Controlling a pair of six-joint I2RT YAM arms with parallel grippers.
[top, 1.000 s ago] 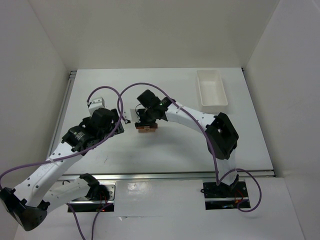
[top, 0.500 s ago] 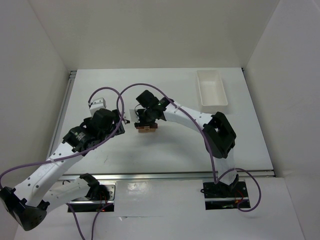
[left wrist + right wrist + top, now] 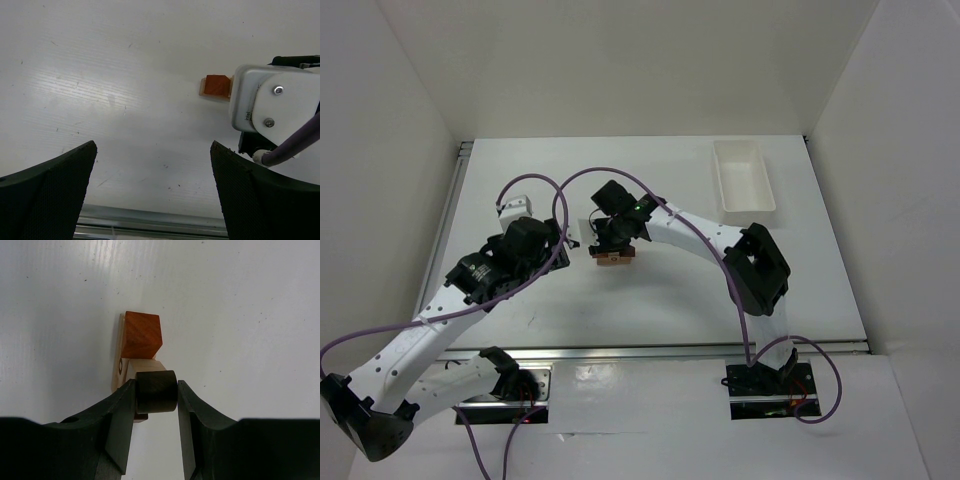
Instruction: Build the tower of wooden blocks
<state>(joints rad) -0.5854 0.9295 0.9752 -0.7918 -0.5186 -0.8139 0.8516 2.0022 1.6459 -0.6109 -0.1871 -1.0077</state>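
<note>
The wood block tower (image 3: pixel 614 258) stands mid-table. In the right wrist view it shows an orange-tan block (image 3: pixel 142 335) and a pale beige block (image 3: pixel 146 365) on a thin pale base piece (image 3: pixel 118 357). My right gripper (image 3: pixel 156 395) is shut on a dark brown block (image 3: pixel 156 390) right over the pale block; whether the two touch I cannot tell. From above, the right gripper (image 3: pixel 616 238) covers most of the tower. My left gripper (image 3: pixel 152 200) stands wide open with nothing between its fingers, just left of the tower (image 3: pixel 216 86), high over the table.
A white plastic tray (image 3: pixel 743 178) sits at the back right. A metal rail (image 3: pixel 650 350) runs along the table's near edge. The right arm's white wrist body (image 3: pixel 272 102) is close to the left gripper's right finger. White walls enclose the table.
The right arm's elbow has shifted slightly left. Both grippers and the blocks are where they were.
</note>
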